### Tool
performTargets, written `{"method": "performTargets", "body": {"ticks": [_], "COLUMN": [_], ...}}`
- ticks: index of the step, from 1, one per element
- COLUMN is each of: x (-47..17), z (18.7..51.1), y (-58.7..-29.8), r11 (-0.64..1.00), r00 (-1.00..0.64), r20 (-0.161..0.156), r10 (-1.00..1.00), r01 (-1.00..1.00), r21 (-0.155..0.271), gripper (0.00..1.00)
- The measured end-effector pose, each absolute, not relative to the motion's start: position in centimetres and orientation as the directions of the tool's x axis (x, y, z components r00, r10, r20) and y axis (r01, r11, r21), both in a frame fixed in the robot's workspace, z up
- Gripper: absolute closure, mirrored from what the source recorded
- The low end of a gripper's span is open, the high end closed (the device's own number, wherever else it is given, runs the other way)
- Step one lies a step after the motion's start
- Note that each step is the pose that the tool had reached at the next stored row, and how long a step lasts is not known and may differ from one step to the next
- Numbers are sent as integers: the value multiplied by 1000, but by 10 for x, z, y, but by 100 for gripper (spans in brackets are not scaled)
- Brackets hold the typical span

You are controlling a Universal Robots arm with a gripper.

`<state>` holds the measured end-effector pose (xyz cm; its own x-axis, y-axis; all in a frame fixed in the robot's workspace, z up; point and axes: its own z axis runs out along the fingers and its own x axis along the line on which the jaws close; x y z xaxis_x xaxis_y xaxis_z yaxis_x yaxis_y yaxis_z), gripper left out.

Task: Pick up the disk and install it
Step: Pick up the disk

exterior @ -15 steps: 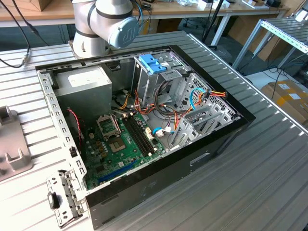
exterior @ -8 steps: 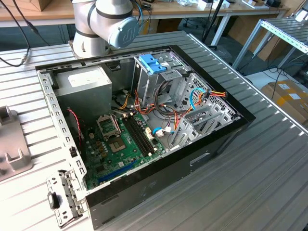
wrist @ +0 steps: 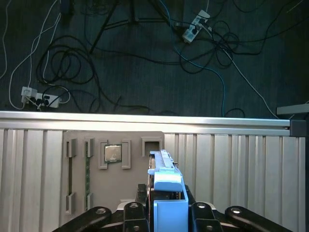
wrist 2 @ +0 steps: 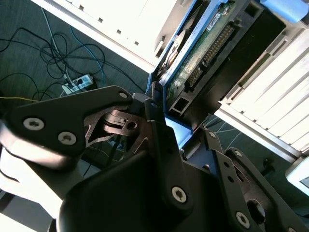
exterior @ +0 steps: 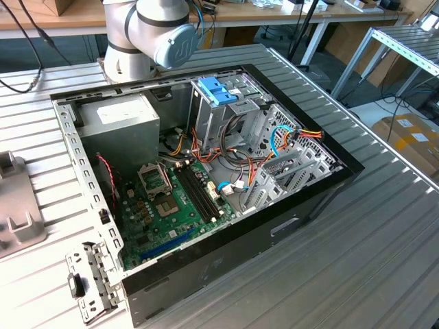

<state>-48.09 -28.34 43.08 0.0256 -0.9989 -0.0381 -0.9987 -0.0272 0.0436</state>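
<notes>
In both wrist views the disk stands on edge between my black fingers. Its green circuit-board underside and its light-blue plastic frame show. My gripper is shut on the frame end of the disk, one finger on each flat side. In the first wrist view the disk is over a grey fixture plate near the table's edge. The exterior view has the arm's base joint behind the open computer case.
Inside the case are a drive cage with blue tabs, a grey power supply box, a green motherboard and loose cables. A small square chip sits in the fixture plate. Beyond the table rail, cables lie on the floor.
</notes>
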Motion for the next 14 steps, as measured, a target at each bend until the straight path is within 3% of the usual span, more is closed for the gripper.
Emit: {"method": "performTargets", "body": {"ticks": [14], "x": [-481], "z": [446], "y": [-283], "r11": [-27], "r00": [26], "r20": [-38], "r10": [-999], "r01": [-999], "r21": [44], "gripper": [63]}}
